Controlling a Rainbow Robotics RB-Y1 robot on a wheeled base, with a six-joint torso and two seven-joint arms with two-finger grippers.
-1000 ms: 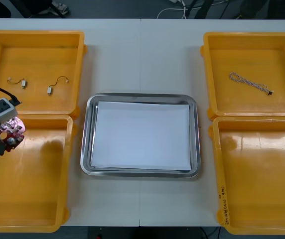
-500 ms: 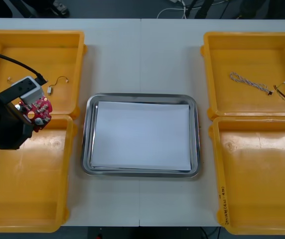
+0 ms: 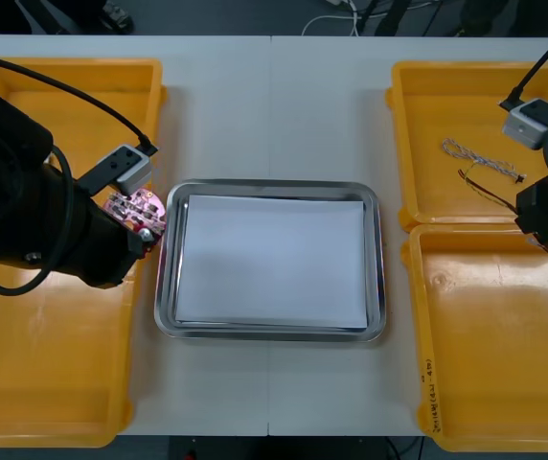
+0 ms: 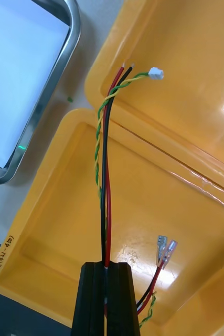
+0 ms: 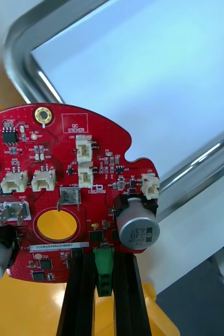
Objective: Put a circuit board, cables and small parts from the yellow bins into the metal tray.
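Left gripper (image 5: 104,261) pinched the round red circuit board (image 5: 64,184) by its edge, holding it right over the left rim of the shiny, white-lined metal tray (image 3: 164,287). Right gripper (image 4: 107,269) clamped a red, black and yellow-green cable bundle (image 4: 104,173) above the near right yellow plastic bin (image 3: 425,316).

Round red circuit board (image 5: 64,194): white connectors, silver capacitor, round hole near middle. Edge pinched between fingers of left gripper (image 5: 98,262), board held at left rim of metal tray (image 3: 272,185), just beside left yellow bins (image 3: 54,383).
Tray: shiny rim, white inside, flat on table between bins.
Cable bundle (image 4: 105,173): red, black and twisted yellow-green strands, white plug at one tip. Clamped in right gripper (image 4: 105,268), over right yellow bins (image 4: 159,173).
Twisted cable (image 3: 480,160): lies loose in far right bin (image 3: 475,72).
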